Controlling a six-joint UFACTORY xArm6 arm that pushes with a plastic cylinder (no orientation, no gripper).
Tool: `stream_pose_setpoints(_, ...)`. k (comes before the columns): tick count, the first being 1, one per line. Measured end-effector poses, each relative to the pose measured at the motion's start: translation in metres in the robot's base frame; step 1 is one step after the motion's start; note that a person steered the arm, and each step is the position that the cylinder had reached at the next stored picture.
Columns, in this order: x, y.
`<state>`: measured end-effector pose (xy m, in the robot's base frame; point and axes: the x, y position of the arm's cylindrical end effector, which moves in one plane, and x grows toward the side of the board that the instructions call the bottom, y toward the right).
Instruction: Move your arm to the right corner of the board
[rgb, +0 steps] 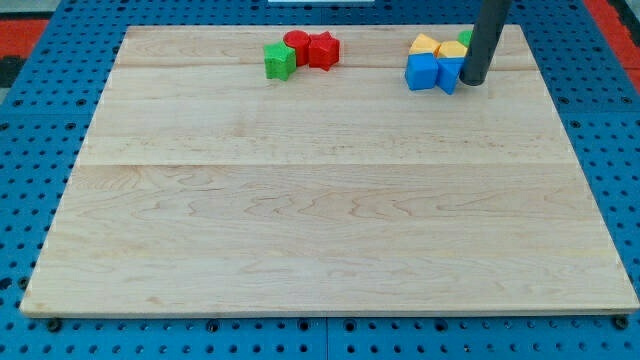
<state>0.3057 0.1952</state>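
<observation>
My tip (474, 82): bare rod, grasping nothing, on board (330, 230) near its top-right corner; blue blocks (432, 72) touching at its left, yellow blocks (437, 46) behind those, red-green cluster (301, 52) well left.

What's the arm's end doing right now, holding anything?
No claw here: my tip is a bare rod end, holding nothing, touching the right side of the blue blocks near the board's top right.
</observation>
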Motion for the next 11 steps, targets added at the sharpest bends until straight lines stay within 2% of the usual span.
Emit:
stream_pose_setpoints(2,0.000,0.001)
stream_pose_setpoints(4,0.032,0.033)
stream_pose_setpoints(9,0.029,0.043)
stream_pose_setpoints(11,0.026,0.093)
